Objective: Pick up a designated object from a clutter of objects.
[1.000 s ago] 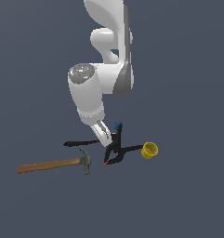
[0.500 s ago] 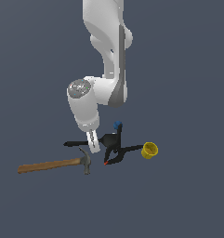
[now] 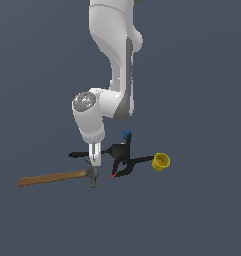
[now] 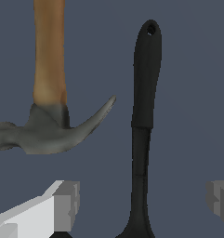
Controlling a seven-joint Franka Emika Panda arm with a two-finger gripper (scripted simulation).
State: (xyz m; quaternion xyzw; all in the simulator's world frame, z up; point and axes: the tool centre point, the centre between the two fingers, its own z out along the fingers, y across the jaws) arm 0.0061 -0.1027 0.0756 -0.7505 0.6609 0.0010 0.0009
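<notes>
Lowered since half a second ago, the arm has swung toward the exterior view's left, and the claw [image 3: 94, 161] now hangs just above the black spatula's [image 3: 79, 155] handle, close beside the hammer [image 3: 57, 177] head, low and left of the frame's centre.

By count there is one wooden-handled hammer, one black spatula, one black clamp [image 3: 123, 161] with a red tip, one small yellow cup [image 3: 161, 161] and one tiny blue ball [image 3: 126, 134]. No bolt-like piece can be made out.

In the wrist view the claw [image 4: 143, 200] stands wide. One light grey finger [image 4: 62, 204] shows at lower left and the other at the right edge, with the spatula's [image 4: 144, 121] slender handle running between them, well clear of both. It grips nothing and touches nothing that can be seen.

That handle has a hanging hole at its far end and widens toward the blade at the frame's bottom edge. The hammer's [image 4: 48, 130] grey claw curves toward the handle without meeting it.

Nothing bears any brand, label or writing that can be read.
</notes>
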